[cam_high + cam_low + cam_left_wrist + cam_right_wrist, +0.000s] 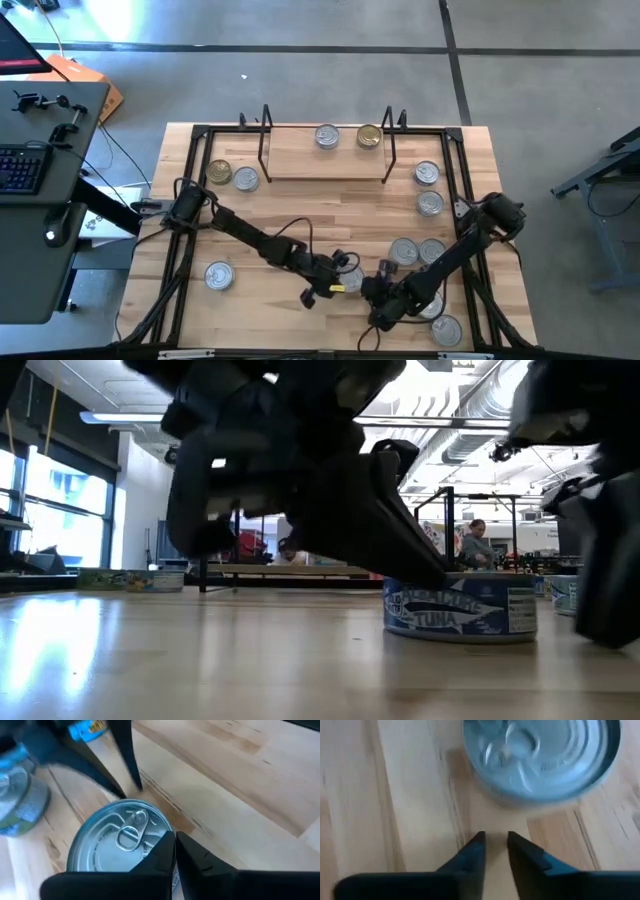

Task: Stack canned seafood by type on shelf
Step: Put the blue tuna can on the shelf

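Observation:
The shelf (325, 165) stands at the table's far edge and carries one silver-lidded tin (326, 136) and one gold-lidded tin (369, 136). Several more tins lie flat on the tabletop, among them a gold one (219, 172) at the far left. My left gripper (175, 840) is shut, near the table's front middle, over a silver-lidded tuna tin (120, 845). My right gripper (495, 840) hangs just to its right, its fingers a narrow gap apart, short of the same tin. My left gripper comes slanting down from above with shut fingers (160, 852) over the rim of the tuna tin's lid (150, 832). In the low view a finger meets the tin's top edge (440, 582). The tin (460, 610) stands flat on the table.
Silver tins cluster on the right (404, 250), (432, 250), (430, 203), (427, 173), one sits near the front right corner (446, 330) and one at the front left (218, 275). A black frame (190, 200) borders the table. People show in the room beyond.

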